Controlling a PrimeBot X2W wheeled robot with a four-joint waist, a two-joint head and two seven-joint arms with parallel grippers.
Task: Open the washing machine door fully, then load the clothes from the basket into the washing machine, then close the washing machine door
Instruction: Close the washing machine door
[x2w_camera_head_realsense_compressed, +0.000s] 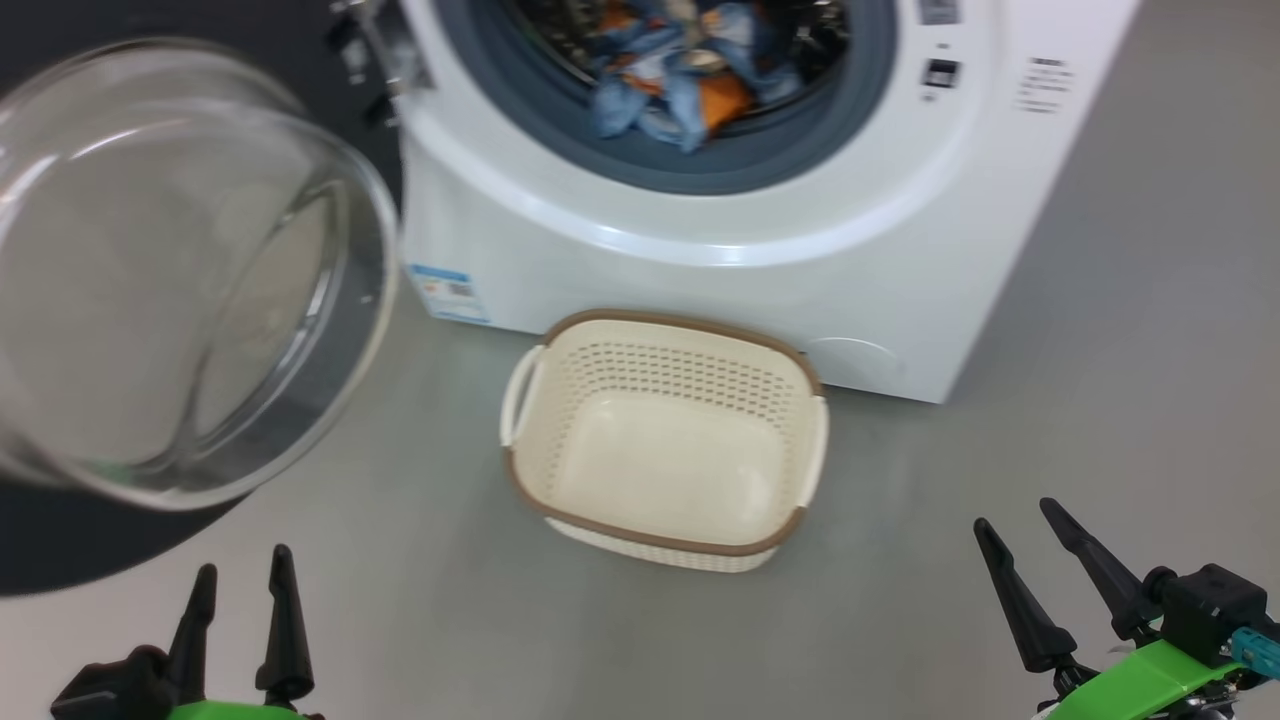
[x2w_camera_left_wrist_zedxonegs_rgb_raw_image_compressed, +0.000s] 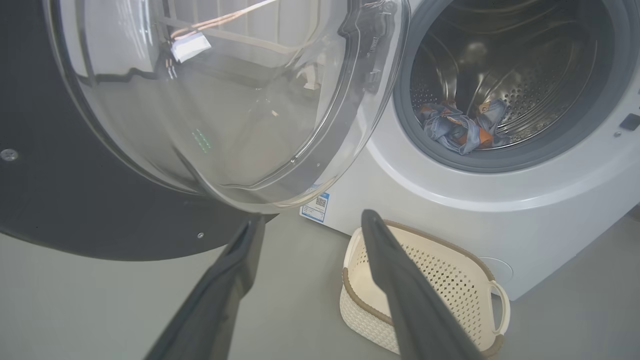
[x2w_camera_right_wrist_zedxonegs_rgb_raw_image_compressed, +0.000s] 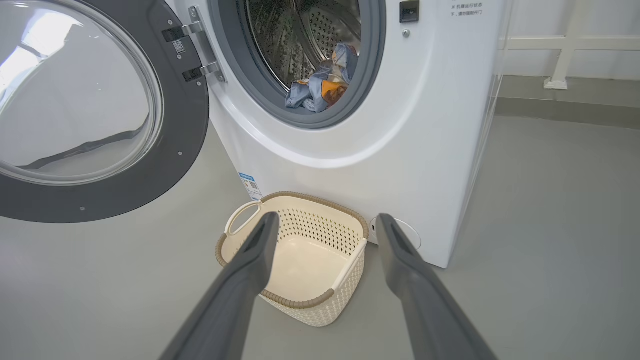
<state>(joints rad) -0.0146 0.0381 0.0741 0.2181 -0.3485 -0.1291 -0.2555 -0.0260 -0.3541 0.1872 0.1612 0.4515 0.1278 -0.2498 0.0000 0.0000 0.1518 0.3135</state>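
Observation:
The white washing machine (x2w_camera_head_realsense_compressed: 720, 250) stands ahead with its round door (x2w_camera_head_realsense_compressed: 180, 280) swung wide open to the left, its glass bowl bulging toward me. The blue and orange clothes (x2w_camera_head_realsense_compressed: 680, 70) lie in a heap inside the steel drum, also seen as the clothes (x2w_camera_right_wrist_zedxonegs_rgb_raw_image_compressed: 320, 85) and the clothes (x2w_camera_left_wrist_zedxonegs_rgb_raw_image_compressed: 460, 130). The cream basket (x2w_camera_head_realsense_compressed: 665, 440) sits on the floor against the machine's front and holds nothing. My left gripper (x2w_camera_head_realsense_compressed: 240, 580) is open at the lower left, under the door. My right gripper (x2w_camera_head_realsense_compressed: 1015, 515) is open at the lower right, well back from the basket.
The open door's black rim (x2w_camera_right_wrist_zedxonegs_rgb_raw_image_compressed: 170, 150) hangs over the floor on the left, close above my left gripper. Grey floor (x2w_camera_head_realsense_compressed: 1100, 400) spreads to the right of the machine. A white rail and wall base (x2w_camera_right_wrist_zedxonegs_rgb_raw_image_compressed: 560, 65) run behind on the far right.

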